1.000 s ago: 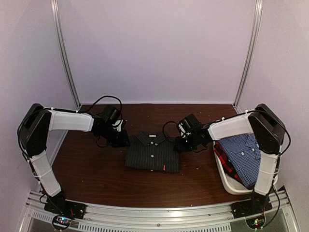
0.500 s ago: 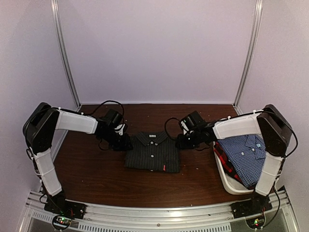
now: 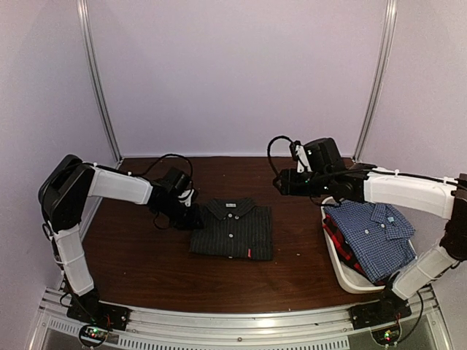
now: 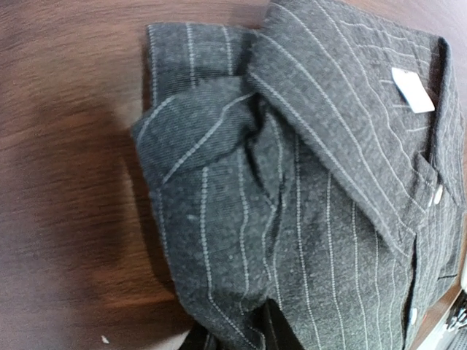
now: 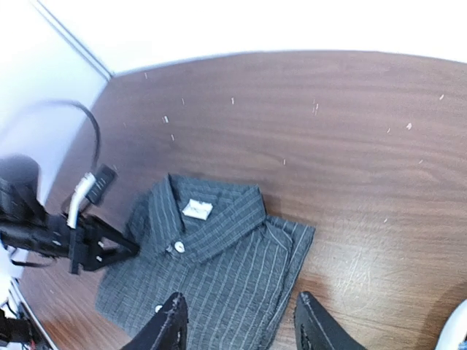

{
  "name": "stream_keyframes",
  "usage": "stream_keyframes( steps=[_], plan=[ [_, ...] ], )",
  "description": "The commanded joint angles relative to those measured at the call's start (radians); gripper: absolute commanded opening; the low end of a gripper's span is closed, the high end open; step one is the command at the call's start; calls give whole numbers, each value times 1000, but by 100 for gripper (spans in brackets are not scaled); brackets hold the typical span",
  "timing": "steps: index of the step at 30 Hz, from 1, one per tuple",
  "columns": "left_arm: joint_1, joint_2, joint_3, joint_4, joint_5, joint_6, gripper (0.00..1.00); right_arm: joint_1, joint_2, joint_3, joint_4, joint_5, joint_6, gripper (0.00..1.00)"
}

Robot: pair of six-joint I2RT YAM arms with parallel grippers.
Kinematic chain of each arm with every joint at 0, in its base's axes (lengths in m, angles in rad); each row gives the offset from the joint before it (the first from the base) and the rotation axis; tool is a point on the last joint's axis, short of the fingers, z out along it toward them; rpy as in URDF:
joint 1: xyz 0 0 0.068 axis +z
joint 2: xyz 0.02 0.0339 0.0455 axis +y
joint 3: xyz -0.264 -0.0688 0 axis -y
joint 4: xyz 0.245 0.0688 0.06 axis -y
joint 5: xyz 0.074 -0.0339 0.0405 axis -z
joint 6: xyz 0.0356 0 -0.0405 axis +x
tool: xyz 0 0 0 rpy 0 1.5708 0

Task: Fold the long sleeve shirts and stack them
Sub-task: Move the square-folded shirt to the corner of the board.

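Note:
A black pinstriped long sleeve shirt (image 3: 232, 230) lies folded in the middle of the table, collar toward the back. My left gripper (image 3: 192, 216) is low at its left shoulder edge. In the left wrist view a fold of that cloth (image 4: 219, 240) sits between the dark fingertips of the left gripper (image 4: 237, 332), which is shut on it. My right gripper (image 3: 280, 183) hangs raised behind the shirt's right side. It is open and empty, and the right wrist view shows the shirt (image 5: 211, 270) below the right gripper (image 5: 239, 306). A blue-white checked shirt (image 3: 372, 230) lies on a red-and-dark shirt (image 3: 337, 235).
A white tub (image 3: 343, 273) at the right table edge holds the blue and red shirts. The brown table (image 3: 131, 255) is walled in on three sides, with metal uprights (image 3: 98, 87) at the back corners. Cables loop above both wrists.
The right gripper has let go of the shirt's right side, risen up and back, and opened wider. The left gripper has edged in on the shirt's left shoulder and closed.

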Motion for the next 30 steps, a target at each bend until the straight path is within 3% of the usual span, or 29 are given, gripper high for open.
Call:
stream_keyframes(
  steps=[1,4,10,21,30],
  plan=[
    [-21,25,34,13,6,-14,11,-4,-121,-33,26,103,-8,53],
    [-21,17,48,-3,-35,-17,0,-6,-197,-52,38,141,-14,57],
    [6,1,109,-79,-176,16,0,-5,-310,-69,34,195,-31,67],
    [194,27,205,-139,-238,130,0,-4,-447,-97,6,268,-55,97],
    [332,109,362,-186,-280,230,0,-4,-523,-111,-34,292,-54,100]
  ],
)
